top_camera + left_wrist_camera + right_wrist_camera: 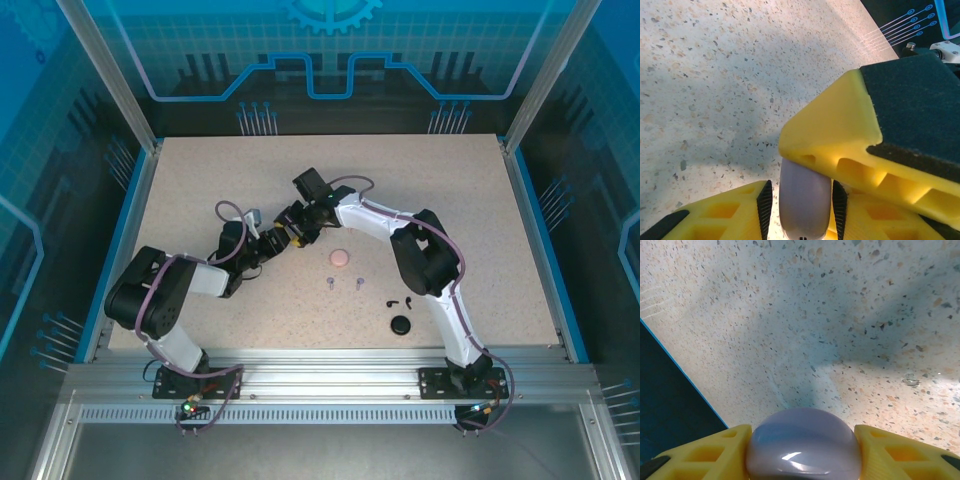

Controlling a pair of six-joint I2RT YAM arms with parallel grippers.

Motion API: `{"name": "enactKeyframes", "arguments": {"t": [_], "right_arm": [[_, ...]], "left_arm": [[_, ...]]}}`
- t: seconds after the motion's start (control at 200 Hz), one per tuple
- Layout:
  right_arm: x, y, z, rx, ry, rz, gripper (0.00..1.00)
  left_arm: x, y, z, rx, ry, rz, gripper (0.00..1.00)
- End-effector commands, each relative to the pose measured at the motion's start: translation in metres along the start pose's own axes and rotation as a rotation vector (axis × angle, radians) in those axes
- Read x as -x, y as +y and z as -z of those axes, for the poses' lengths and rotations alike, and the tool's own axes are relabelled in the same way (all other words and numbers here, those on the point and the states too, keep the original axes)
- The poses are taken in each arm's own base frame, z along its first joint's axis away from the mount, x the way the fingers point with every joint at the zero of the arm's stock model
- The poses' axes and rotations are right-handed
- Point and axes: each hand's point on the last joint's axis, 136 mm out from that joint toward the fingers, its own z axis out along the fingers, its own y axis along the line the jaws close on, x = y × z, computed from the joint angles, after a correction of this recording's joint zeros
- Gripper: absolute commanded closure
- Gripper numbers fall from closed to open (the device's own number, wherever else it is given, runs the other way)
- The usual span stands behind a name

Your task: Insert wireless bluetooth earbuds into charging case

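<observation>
A pale purple round charging case (803, 447) is held off the table by my right gripper (802, 434), which is shut on its sides. In the left wrist view the same case (805, 197) shows edge-on between the black pads (765, 202) of my left gripper (802, 205), with a thin gap on the left side. A yellow finger (840, 140) of the right gripper lies across it. Seen from above, the left gripper (281, 238) and right gripper (301, 224) meet at the table's middle. Two purple earbuds (329, 283) (358, 282) lie on the table nearby.
A pink round case (340, 258) lies right of the grippers. Two black earbuds (388, 303) (408, 299) and a black round case (401, 324) sit nearer the right arm. A blue rim (118, 240) borders the speckled table (200, 180).
</observation>
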Motion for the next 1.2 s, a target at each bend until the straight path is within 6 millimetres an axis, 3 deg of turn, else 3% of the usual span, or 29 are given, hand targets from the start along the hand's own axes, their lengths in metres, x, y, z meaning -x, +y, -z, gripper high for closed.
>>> {"name": "enactKeyframes", "arguments": {"t": [0.0,0.44,0.51,0.57,0.675,0.84,1.076,1.196], "right_arm": [[-0.015,0.009,0.013,0.020,0.024,0.011,0.49],[-0.015,0.009,0.012,0.023,0.021,0.008,0.48],[-0.012,0.013,0.014,0.036,0.018,0.009,0.44],[-0.008,0.018,0.019,0.053,0.009,0.010,0.34],[0.012,0.033,0.039,0.100,-0.031,0.021,0.24],[0.041,0.042,0.086,0.160,-0.117,0.108,0.20],[0.053,0.016,0.144,0.214,-0.229,0.420,0.14],[0.046,0.002,0.166,0.348,-0.241,0.579,0.16]], "left_arm": [[0.015,-0.014,-0.006,-0.038,-0.045,-0.009,0.62],[0.017,-0.015,-0.007,-0.042,-0.053,0.005,0.86],[0.017,-0.016,-0.006,-0.046,-0.048,0.008,0.91],[0.016,-0.017,-0.006,-0.049,-0.042,0.011,0.95],[0.014,-0.022,-0.004,-0.054,-0.021,0.011,1.00],[0.011,-0.039,0.004,-0.079,0.050,-0.023,1.00],[0.009,-0.085,0.017,-0.191,0.179,-0.137,1.00],[0.009,-0.105,0.020,-0.248,0.240,-0.196,1.00]]}}
